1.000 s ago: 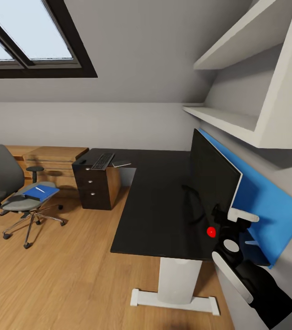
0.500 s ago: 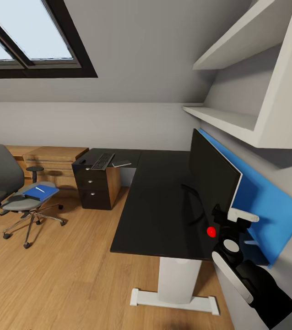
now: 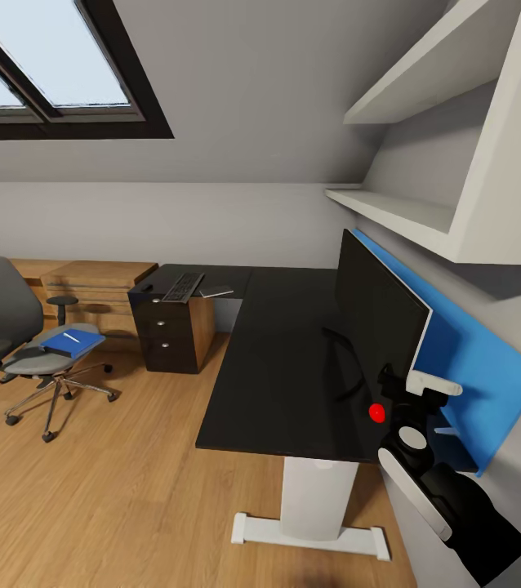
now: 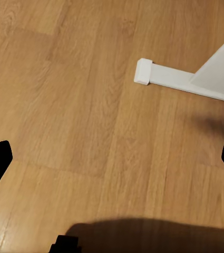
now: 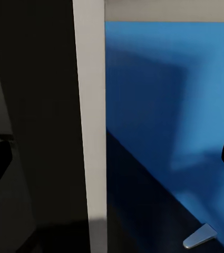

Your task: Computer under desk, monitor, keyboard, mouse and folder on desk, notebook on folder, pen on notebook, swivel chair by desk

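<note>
Right gripper (image 3: 414, 384), jaws spread wide astride the monitor (image 3: 375, 314) edge, gripping nothing; monitor's long axis runs along the surface (image 3: 277, 367); left jaws likewise wide apart

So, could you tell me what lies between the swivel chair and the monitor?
In the head view, bare wooden floor and the desk's black top separate the swivel chair from the monitor.

No writing, label, brand or number can be read anywhere; a small red dot sits just ahead of the right gripper's fingers (a plain mark, no text).
</note>
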### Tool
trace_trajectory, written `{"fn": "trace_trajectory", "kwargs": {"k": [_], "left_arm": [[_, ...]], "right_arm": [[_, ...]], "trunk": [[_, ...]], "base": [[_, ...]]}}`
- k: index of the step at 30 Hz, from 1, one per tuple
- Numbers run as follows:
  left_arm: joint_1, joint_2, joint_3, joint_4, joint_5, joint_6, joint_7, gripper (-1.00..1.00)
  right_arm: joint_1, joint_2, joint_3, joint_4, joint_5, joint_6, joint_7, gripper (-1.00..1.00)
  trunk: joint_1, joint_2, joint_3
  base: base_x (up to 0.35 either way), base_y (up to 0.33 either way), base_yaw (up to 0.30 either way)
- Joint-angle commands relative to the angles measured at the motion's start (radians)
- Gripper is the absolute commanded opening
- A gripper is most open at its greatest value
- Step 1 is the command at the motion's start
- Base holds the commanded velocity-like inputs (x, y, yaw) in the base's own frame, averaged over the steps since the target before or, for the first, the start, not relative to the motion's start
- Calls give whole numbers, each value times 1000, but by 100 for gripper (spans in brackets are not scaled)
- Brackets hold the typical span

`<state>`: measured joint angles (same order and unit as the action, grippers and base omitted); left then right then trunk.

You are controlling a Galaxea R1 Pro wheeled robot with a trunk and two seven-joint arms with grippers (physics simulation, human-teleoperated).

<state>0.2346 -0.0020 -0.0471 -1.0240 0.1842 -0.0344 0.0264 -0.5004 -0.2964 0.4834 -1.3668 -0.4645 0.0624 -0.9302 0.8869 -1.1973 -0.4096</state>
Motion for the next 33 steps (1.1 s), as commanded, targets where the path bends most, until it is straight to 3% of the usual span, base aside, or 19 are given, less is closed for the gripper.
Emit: {"fn": "trace_trajectory", "kwargs": {"k": [1,7,24,27,28,29,31,32,33], "left_arm": [[0,0,-2,-1,9,-2,3,100],[0,0,-2,-1,9,-1,3,100],[0,1,-2,-1,9,-1,3,100],[0,0,-2,-1,9,1,3,100],[0,-1,-2,1,9,3,3,100],[0,-1,-2,7,9,3,3,100],[0,0,-2,9,9,4,3,100],[0,0,-2,10,8,4,3,100],[0,1,-2,10,8,4,3,100]], "right_arm": [[-1,-2,3,-2,-3,7,-7,100],[-1,-1,3,-2,-3,7,-7,100],[-1,1,10,-2,-2,7,-6,100],[-1,2,12,-5,23,-1,-5,100],[-1,7,15,-10,33,-35,-4,100],[-1,38,16,-13,38,-53,-6,100],[-1,57,16,-14,39,-57,-8,100],[6,76,43,11,35,-60,-7,100],[13,78,61,26,33,-61,-7,100]], "trunk": [[0,-1,-1],[0,-1,-1],[0,-1,-1],[0,-1,-1],[0,-1,-1],[0,-1,-1],[0,-1,-1],[0,-1,-1],[0,-1,-1]], "base": [[0,0,0],[-148,0,0],[-325,0,0],[-333,0,0],[-333,0,0],[-333,0,0],[-333,9,0],[-191,220,0],[-122,261,0]]}}
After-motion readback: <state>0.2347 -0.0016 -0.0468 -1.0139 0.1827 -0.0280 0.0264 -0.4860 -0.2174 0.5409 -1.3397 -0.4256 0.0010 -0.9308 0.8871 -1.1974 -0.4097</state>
